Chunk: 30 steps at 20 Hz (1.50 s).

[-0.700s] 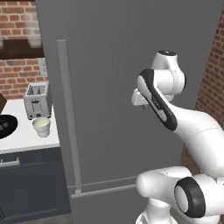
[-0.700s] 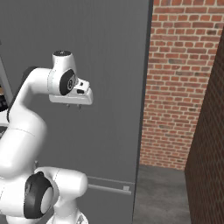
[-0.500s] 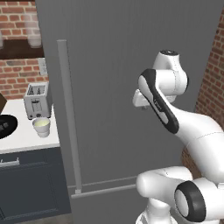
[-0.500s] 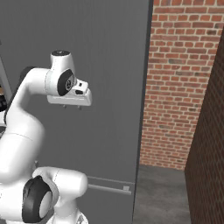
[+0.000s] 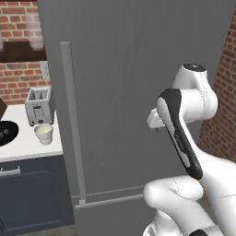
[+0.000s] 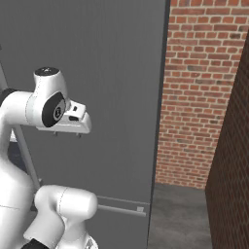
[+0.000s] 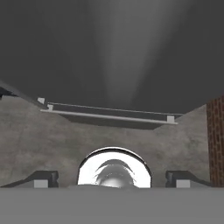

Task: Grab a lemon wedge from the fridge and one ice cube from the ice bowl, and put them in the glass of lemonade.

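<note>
Inspection found the task at its first step: the fridge (image 5: 133,83) was shut, so the lemon wedge inside could not be seen or reached. The pincer (image 6: 67,133) hung in front of the door, pointing downward, its jaws spread wide and holding nothing; in the hand view the two finger tips (image 7: 42,178) stood far apart at the bottom, with the floor and the lower horizontal bar (image 7: 109,116) of the fridge ahead of them. The long vertical handle (image 5: 71,120) stood well to the left of the pincer, with bare door panel between them. In my judgement, the next move called for carrying the pincer leftward to that handle, closing on it and pulling the door open before any wedge could be taken. The fridge showed as a tall dark grey cabinet with a light-grey bar handle. Farther left of the pincer, beyond the handle, the counter (image 5: 27,147) carried the glass of lemonade (image 5: 44,133), a short whitish cup of pale liquid, just in front of a toaster (image 5: 38,105), and the black ice bowl (image 5: 6,132) at the frame edge.
</note>
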Available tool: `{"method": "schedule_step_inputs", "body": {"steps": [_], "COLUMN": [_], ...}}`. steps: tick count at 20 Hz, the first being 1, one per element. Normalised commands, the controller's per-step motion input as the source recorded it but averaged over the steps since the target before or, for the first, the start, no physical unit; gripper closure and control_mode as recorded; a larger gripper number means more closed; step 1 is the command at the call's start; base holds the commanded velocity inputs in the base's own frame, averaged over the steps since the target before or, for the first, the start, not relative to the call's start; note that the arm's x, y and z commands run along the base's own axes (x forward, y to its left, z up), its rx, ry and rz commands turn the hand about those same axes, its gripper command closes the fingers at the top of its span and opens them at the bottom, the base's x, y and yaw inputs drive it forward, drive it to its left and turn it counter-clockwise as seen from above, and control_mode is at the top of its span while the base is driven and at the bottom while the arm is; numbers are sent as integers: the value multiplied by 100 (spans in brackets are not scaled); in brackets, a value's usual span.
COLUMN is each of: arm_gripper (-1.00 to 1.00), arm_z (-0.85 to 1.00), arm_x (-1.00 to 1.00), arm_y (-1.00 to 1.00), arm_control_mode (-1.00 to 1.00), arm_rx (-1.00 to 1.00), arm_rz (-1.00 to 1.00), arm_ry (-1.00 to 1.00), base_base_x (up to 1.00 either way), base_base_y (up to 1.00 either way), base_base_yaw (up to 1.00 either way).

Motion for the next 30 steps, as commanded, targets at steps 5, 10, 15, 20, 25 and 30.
{"method": "schedule_step_inputs", "body": {"steps": [5, 10, 15, 20, 25, 30], "arm_gripper": [-100, -100, -100, -100, -100, -100], "arm_z": [-19, -10, 0, 0, 0, 0], "arm_x": [-35, -34, -40, -48, 0, 0], "arm_y": [42, 15, 0, 0, 0, 0], "arm_control_mode": [-100, -100, -100, -100, 100, 100], "arm_rx": [0, 0, 0, 0, 0, 0], "arm_rz": [0, 0, 0, 0, 0, 0], "arm_ry": [0, 0, 0, -2, 0, 0], "base_base_x": [0, 0, 0, 0, -42, -10], "base_base_y": [0, 0, 0, 0, 62, 100], "base_base_yaw": [0, 0, 0, 0, 0, 0]}}
